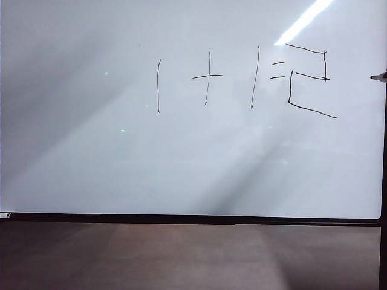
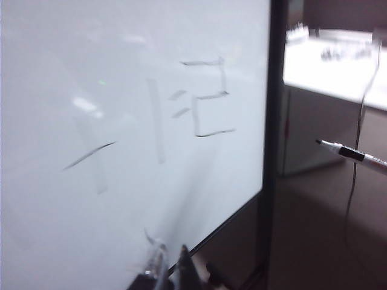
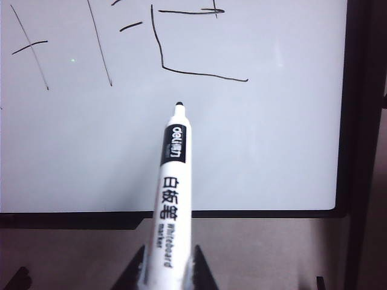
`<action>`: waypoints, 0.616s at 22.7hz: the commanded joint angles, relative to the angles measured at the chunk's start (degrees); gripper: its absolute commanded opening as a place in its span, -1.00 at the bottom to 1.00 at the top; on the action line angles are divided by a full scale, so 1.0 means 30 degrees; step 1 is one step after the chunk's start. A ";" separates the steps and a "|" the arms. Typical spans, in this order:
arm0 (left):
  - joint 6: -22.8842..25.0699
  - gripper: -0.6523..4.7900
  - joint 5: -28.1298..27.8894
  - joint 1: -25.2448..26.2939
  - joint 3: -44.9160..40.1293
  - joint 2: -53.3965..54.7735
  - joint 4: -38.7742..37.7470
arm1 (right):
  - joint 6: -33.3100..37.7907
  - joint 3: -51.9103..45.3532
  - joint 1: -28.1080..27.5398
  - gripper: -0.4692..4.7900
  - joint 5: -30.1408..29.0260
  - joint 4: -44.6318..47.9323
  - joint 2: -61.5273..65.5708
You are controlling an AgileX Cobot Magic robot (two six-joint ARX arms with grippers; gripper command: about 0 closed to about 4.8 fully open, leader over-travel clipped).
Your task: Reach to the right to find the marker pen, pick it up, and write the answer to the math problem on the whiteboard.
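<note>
The whiteboard (image 1: 91, 151) fills the exterior view. On it the math problem (image 1: 208, 77) reads one plus one equals, and the answer (image 1: 308, 78), a boxy two, follows it. Only the marker pen's dark tip (image 1: 379, 77) pokes in at the right edge, in front of the board. In the right wrist view my right gripper (image 3: 170, 260) is shut on the marker pen (image 3: 172, 199), whose tip hangs off the board below the answer (image 3: 181, 48). My left gripper (image 2: 172, 257) is blurred near the board's lower edge, its fingers close together and holding nothing. The marker pen (image 2: 354, 154) shows far to its side.
The board's black frame (image 1: 181, 219) runs along the bottom, with a brown surface (image 1: 181, 260) below it. Past the frame's side post (image 2: 275, 121), the left wrist view shows a bright white counter (image 2: 338, 72) and a thin hanging cable (image 2: 358, 121).
</note>
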 commanded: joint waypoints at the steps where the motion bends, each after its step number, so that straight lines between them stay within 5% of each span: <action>1: -0.2397 -0.66 0.0969 0.2477 -0.3096 -0.4065 0.0255 | 0.0051 0.0044 0.0015 -0.85 -0.0015 0.0204 0.0007; 6: -0.3402 -0.66 -0.0619 0.5625 -0.6761 -0.9107 0.0379 | 0.0051 0.0044 0.0015 -0.85 -0.0015 0.0219 0.0007; 14: -0.3781 -0.66 0.0328 0.9216 -1.1351 -1.4411 0.0270 | 0.0051 0.0044 0.0015 -0.85 0.0029 0.0219 0.0007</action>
